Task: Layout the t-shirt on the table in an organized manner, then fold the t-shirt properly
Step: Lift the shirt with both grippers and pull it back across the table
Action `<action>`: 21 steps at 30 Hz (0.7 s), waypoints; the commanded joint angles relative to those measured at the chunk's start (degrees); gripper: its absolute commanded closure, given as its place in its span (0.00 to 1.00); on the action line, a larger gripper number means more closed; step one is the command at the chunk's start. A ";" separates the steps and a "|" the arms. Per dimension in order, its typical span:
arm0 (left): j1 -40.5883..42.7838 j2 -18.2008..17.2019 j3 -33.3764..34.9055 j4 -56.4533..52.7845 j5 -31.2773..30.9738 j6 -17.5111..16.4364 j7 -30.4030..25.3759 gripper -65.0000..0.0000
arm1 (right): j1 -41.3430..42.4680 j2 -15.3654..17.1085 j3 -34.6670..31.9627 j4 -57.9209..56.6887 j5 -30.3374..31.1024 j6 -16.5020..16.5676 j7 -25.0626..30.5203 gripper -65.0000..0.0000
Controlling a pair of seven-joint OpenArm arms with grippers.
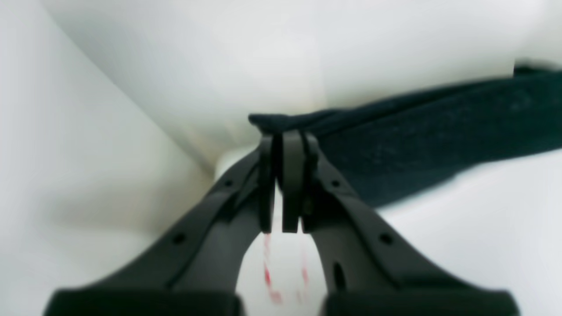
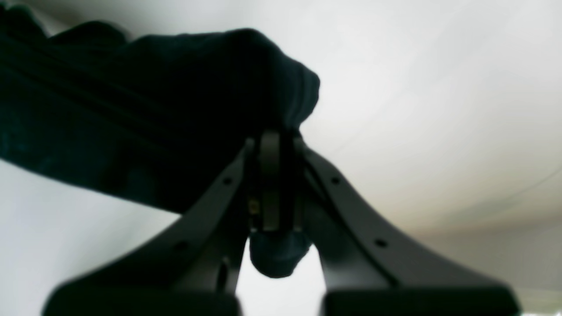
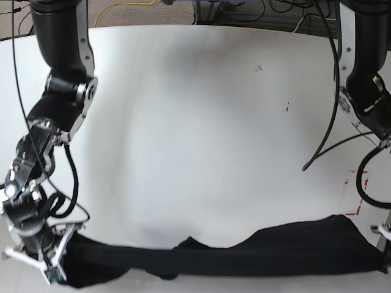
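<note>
Where left wrist view looks down, left claw (image 1: pixel 287 145) clamped tight on t-shirt (image 1: pixel 439 131) edge; black cloth runs right over white table (image 1: pixel 131 87), red tape (image 1: pixel 268 272) below. Right wrist view: right claw (image 2: pixel 274 145) pinching bunched t-shirt (image 2: pixel 131 109), fabric spreading left. Base view: t-shirt (image 3: pixel 256 253) stretched along near table (image 3: pixel 201 122) edge between both arms.

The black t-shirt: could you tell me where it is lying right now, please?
In the base view the t-shirt stretches along the table's near edge, pinched between the right gripper and the left gripper, just below the red tape mark.
</note>
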 commanded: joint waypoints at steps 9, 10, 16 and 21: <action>27.02 -1.00 -4.42 4.88 -6.14 0.37 -8.43 0.99 | -26.32 -6.19 9.82 3.77 -0.74 -0.73 12.36 1.00; 29.93 -1.00 -4.95 4.79 -6.58 0.37 -9.22 0.99 | -29.30 -6.80 10.35 2.98 -0.74 -0.73 13.94 1.00; 43.11 -1.00 -5.39 4.62 -7.37 0.37 -15.81 0.99 | -39.85 -9.44 12.90 1.39 -0.74 -0.73 20.01 1.00; 49.71 -1.00 -5.39 2.77 -7.46 0.37 -19.50 0.99 | -45.39 -10.76 13.52 1.13 -0.74 -0.73 21.41 1.00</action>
